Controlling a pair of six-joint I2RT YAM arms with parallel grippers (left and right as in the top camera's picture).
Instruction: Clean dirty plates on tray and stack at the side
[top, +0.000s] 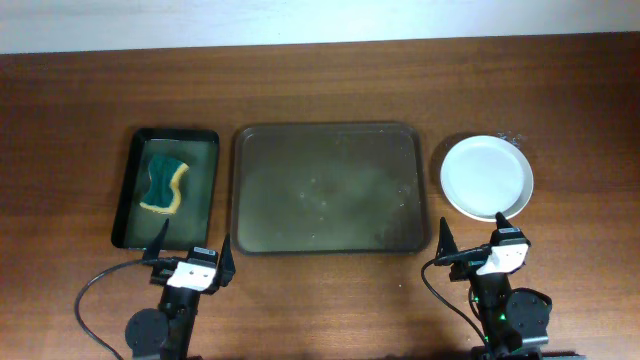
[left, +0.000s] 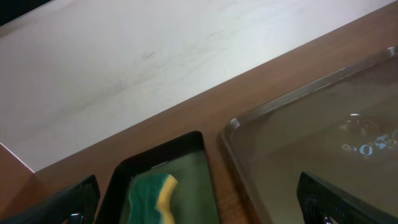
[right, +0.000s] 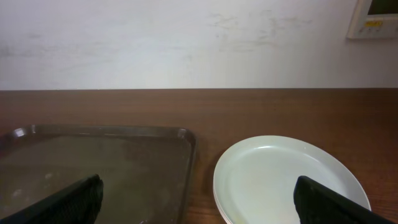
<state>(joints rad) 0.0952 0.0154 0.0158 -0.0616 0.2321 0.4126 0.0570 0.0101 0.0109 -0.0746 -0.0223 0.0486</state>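
**A:** Plates first. Where did we log them?

**B:** We found the plates (top: 487, 177) on the wooden table (top: 320, 85), to the right of the tray (top: 300, 190), with a strip of bare wood between. The top face was white and looked clean. In the right wrist view we saw layered rims at the left edge, but we couldn't settle the count.

**A:** Any writing?

**B:** We noted only a pale wall panel (right: 373, 17) in the corner of the right wrist view. Its small markings were too fine for us to read.

**A:** Containers?

**B:** The tray was olive-brown, and we saw only a wet film and some droplets on it. Just to its left, the smaller dark tray (top: 127, 190) held a green-and-yellow sponge (top: 164, 184).

**A:** Grippers against the plates?

**B:** We put the right gripper (top: 470, 230) at the near side of the table, just short of the plates, spread wide and holding nothing. From overhead one fingertip overlapped the near rim, and we couldn't tell whether it touched. The left gripper (top: 195, 240) was also wide and empty. It sat by the near ends of the two trays, well apart from the plates.
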